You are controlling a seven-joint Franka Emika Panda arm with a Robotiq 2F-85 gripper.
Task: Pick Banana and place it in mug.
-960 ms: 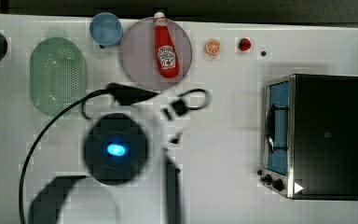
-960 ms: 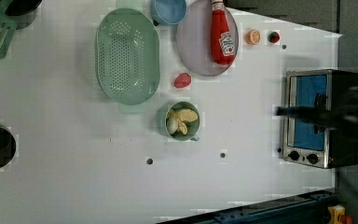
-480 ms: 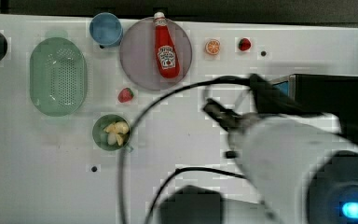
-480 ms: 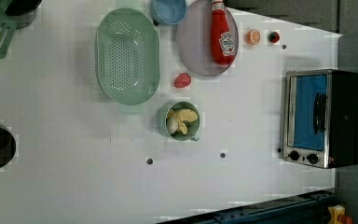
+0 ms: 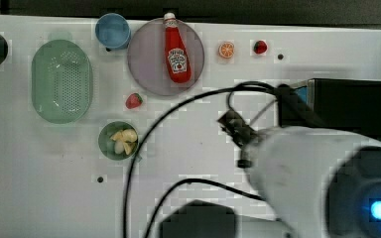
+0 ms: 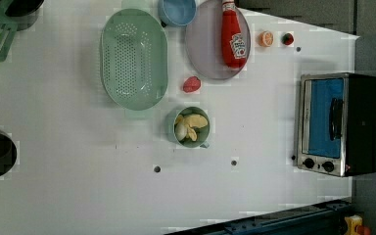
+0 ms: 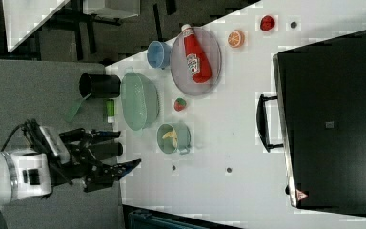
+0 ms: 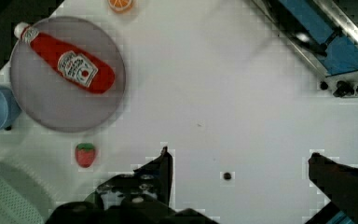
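Observation:
The banana (image 5: 122,141) lies inside the teal-green mug (image 5: 103,144), pale yellow chunks showing in its mouth. In the left view the banana (image 6: 192,124) fills the mug (image 6: 172,128) below the basket. The right view also has the mug (image 7: 183,136) with the banana (image 7: 170,136) in it. My gripper (image 8: 242,161) is open wide with nothing between its fingers, high above bare table. In the right view the gripper (image 7: 124,149) hangs off the table's edge, well apart from the mug.
A pale green perforated basket (image 5: 61,81), a blue cup (image 5: 112,30), a ketchup bottle (image 5: 177,51) on a grey plate (image 5: 146,59), a strawberry (image 5: 133,100), an orange slice (image 5: 226,49) and a toaster oven (image 6: 338,123) stand around. My arm (image 5: 302,173) and its cables cover the top view's lower right.
In the top view my arm has swung from above the mug to the top view's lower right, uncovering the mug with the banana in it. The gripper stays open.

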